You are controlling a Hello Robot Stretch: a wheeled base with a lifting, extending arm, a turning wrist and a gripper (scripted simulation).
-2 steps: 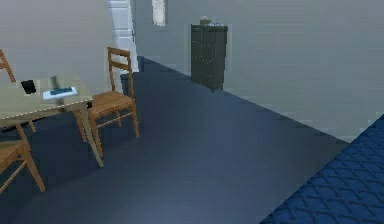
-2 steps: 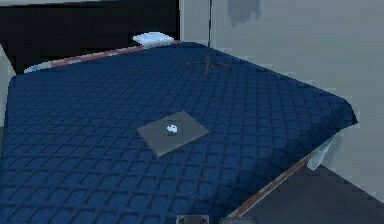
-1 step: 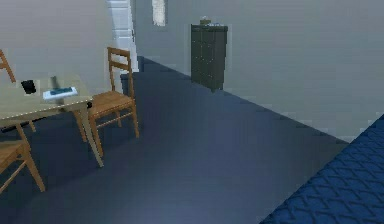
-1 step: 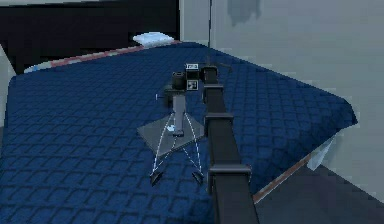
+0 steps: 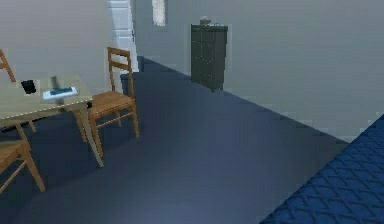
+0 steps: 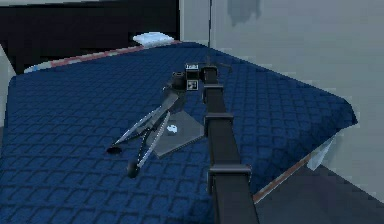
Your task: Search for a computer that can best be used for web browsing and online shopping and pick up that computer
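A bed (image 6: pixel 60 120) with a blue quilt lay under the arm (image 6: pixel 225 140); a flat grey slab (image 6: pixel 185 135), perhaps the computer, rested on it at the gripper (image 6: pixel 122 160). The gripper held nothing.

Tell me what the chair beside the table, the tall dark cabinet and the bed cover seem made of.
Chair: wood, likely varnished; warm brown slats.
Cabinet: perhaps painted metal or wood; flat dark-grey panels leave it open.
Bed cover: quilted fabric; blue with a stitched diamond pattern.
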